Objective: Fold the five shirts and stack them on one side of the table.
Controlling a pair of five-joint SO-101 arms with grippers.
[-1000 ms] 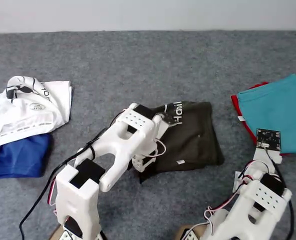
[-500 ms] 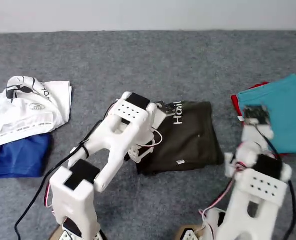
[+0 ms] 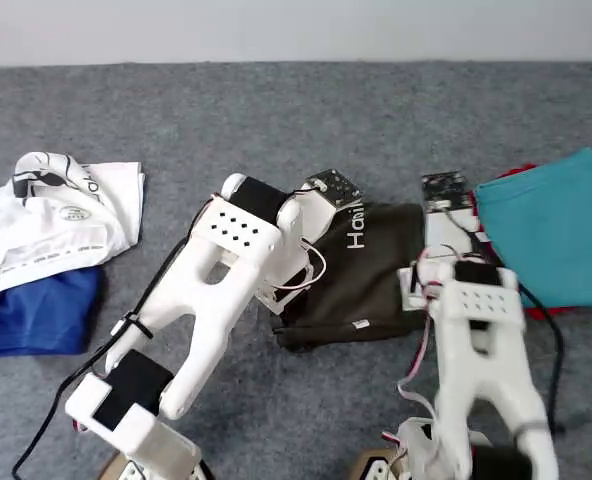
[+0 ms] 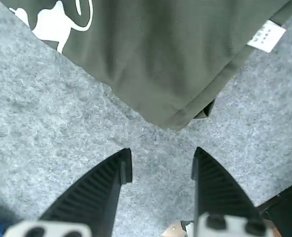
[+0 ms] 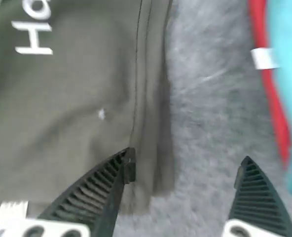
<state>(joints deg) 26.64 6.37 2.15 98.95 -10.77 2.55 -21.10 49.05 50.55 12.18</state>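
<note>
Where the dark shirt (image 3: 376,270) lies: middle of the table (image 3: 276,110), folded, white lettering up, closer to the near edge than the far one.
Left arm (image 3: 226,270): over the shirt's left side, hiding that edge from above.
Left gripper (image 4: 162,158): fingers spread, nothing between them.
Shirt vs left fingers: folded corner (image 4: 178,116) sits just ahead of the tips, not touching. Bare grey surface fills the gap. White tag (image 4: 267,37) is farther along the hem.
Right arm (image 3: 476,330): at the shirt's right edge, between it and the right-hand pile.
Right gripper (image 5: 186,158): fingers wide apart, pinching nothing.
Shirt vs right fingers: one tip (image 5: 126,160) is over the shirt's right hem (image 5: 153,123), the other (image 5: 247,170) over bare table. Can't tell if the first tip touches cloth.
Right edge pile: teal shirt (image 3: 556,225) on top of red shirt (image 3: 473,215), red showing along its border.
Left edge pile: crumpled white shirt (image 3: 61,220) partly over blue shirt (image 3: 31,310).
</note>
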